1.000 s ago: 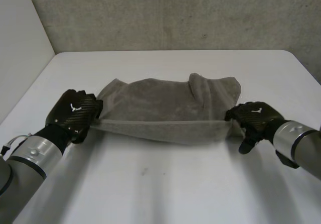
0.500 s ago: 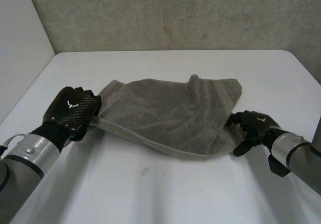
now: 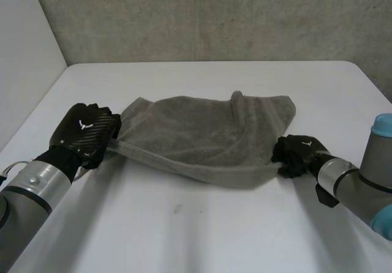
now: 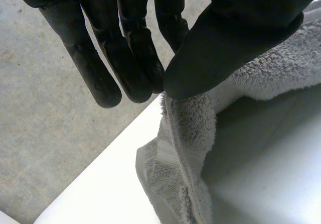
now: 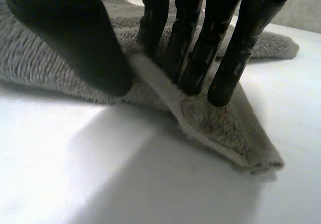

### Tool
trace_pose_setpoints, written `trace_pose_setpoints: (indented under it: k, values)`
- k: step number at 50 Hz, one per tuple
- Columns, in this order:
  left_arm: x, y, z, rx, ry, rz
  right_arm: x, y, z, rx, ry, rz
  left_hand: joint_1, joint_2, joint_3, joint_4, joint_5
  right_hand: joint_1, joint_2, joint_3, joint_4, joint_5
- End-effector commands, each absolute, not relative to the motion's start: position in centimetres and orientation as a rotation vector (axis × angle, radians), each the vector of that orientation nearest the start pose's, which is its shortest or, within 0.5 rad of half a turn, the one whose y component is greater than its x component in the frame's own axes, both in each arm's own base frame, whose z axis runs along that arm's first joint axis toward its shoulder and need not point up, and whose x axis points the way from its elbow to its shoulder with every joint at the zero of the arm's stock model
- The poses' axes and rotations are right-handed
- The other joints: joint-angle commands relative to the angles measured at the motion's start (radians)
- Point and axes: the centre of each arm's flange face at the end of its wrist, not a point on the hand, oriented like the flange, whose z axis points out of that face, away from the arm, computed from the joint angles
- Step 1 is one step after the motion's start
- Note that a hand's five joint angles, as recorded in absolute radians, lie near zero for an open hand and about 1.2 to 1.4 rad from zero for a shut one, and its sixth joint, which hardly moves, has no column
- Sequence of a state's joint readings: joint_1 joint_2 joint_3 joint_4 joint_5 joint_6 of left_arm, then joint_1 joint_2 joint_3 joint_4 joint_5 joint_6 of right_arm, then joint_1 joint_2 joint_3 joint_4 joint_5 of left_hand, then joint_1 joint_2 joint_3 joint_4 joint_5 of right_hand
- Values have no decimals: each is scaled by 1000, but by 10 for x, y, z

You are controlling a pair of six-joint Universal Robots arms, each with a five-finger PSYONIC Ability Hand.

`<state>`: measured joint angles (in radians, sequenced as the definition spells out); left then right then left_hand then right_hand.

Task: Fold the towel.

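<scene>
A grey towel (image 3: 208,132) lies rumpled across the middle of the white table (image 3: 202,230), with a fold standing up near its far right. My left hand (image 3: 86,132) holds the towel's near left corner. In the left wrist view the thumb (image 4: 235,38) pinches the towel (image 4: 185,148) against the fingers. My right hand (image 3: 295,154) is at the near right corner. In the right wrist view its fingers (image 5: 200,48) and thumb (image 5: 75,38) close on the towel's hem (image 5: 220,128), a little in from the corner tip. The near edge sags between the two hands.
A grey concrete wall (image 3: 214,16) stands behind the table's far edge. A pale wall (image 3: 24,59) runs along the left side. Bare tabletop lies in front of the towel, towards me.
My right hand has drawn closer to me and curled shut on the near right corner, after standing open beside it. The near edge sagged. My left hand stayed nearly in place, still gripping.
</scene>
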<state>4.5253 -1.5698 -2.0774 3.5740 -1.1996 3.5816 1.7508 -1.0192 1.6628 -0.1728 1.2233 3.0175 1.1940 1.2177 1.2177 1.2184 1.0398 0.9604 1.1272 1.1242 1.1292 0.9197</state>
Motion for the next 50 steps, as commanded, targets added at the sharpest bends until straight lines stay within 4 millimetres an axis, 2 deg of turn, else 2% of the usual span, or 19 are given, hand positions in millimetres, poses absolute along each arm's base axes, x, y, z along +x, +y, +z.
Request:
trace_pose_setpoints:
  k: [1, 6, 8, 9, 11, 14, 16, 17, 19, 22, 26, 29, 31, 33, 36, 40, 45, 49, 50]
  values:
    - [-211, -231, 198, 1111, 2110, -2198, 227, -317, 122, -628, 2301, -1504, 202, 179, 179, 178, 182, 436, 269, 272, 267, 302]
    - [-210, -233, 199, 1103, 2106, -2201, 227, -323, 158, -646, 2232, -1615, 202, 179, 179, 178, 182, 436, 269, 272, 267, 302]
    - [-209, -236, 206, 1086, 2076, -2221, 223, -315, 207, -731, 2160, -1760, 202, 179, 179, 178, 182, 436, 269, 272, 267, 302]
    - [-209, -236, 206, 1086, 2076, -2221, 223, -315, 207, -731, 2159, -1761, 202, 179, 179, 178, 182, 436, 269, 272, 267, 302]
    - [-209, -236, 228, 1073, 2004, -2276, 217, -304, 251, -904, 2108, -1920, 202, 179, 179, 178, 182, 436, 269, 272, 267, 302]
    - [-208, -234, 244, 1058, 1953, -2310, 211, -297, 275, -995, 2084, -2009, 202, 179, 179, 178, 182, 436, 269, 272, 267, 302]
    - [-206, -232, 277, 1025, 1868, -2375, 197, -280, 325, -1119, 2050, -2185, 202, 179, 179, 178, 182, 436, 269, 272, 267, 302]
    - [-206, -232, 277, 1025, 1867, -2375, 197, -280, 325, -1119, 2050, -2186, 202, 179, 179, 178, 182, 436, 269, 272, 267, 302]
    - [-206, -228, 310, 992, 1815, -2439, 190, -260, 365, -1180, 2025, -2280, 202, 179, 179, 178, 182, 436, 269, 272, 267, 302]
    - [-205, -223, 335, 985, 1810, -2455, 188, -247, 385, -1201, 2043, -2262, 202, 179, 179, 178, 182, 436, 269, 272, 267, 302]
    - [-203, -219, 347, 992, 1862, -2411, 187, -242, 389, -1247, 2091, -2195, 202, 179, 179, 178, 182, 436, 269, 272, 267, 302]
    - [-199, -221, 344, 1009, 1958, -2319, 189, -245, 371, -1370, 2181, -2045, 202, 179, 179, 178, 182, 436, 269, 272, 267, 302]
    - [-198, -227, 333, 1033, 2029, -2236, 190, -250, 355, -1453, 2237, -1935, 202, 179, 179, 178, 182, 436, 269, 272, 267, 302]
    - [-200, -239, 303, 1125, 2144, -2058, 199, -260, 318, -1585, 2316, -1710, 202, 179, 179, 178, 182, 436, 269, 272, 267, 302]
    - [-202, -243, 288, 1180, 2176, -1978, 205, -264, 301, -1625, 2344, -1624, 202, 179, 179, 178, 182, 436, 269, 272, 267, 302]
    - [-210, -261, 244, 1321, 2250, -1788, 219, -275, 264, -1690, 2421, -1469, 202, 179, 179, 178, 182, 436, 269, 272, 267, 302]
    - [-225, -287, 223, 1393, 2261, -1751, 233, -306, 246, -1699, 2424, -1569, 202, 179, 179, 178, 182, 436, 269, 272, 267, 302]
    - [-247, -329, 246, 1323, 2070, -1908, 252, -341, 270, -1626, 2290, -1965, 202, 179, 179, 178, 182, 436, 269, 272, 267, 302]
    - [-247, -329, 246, 1322, 2069, -1909, 252, -341, 270, -1626, 2289, -1966, 202, 179, 179, 178, 182, 436, 269, 272, 267, 302]
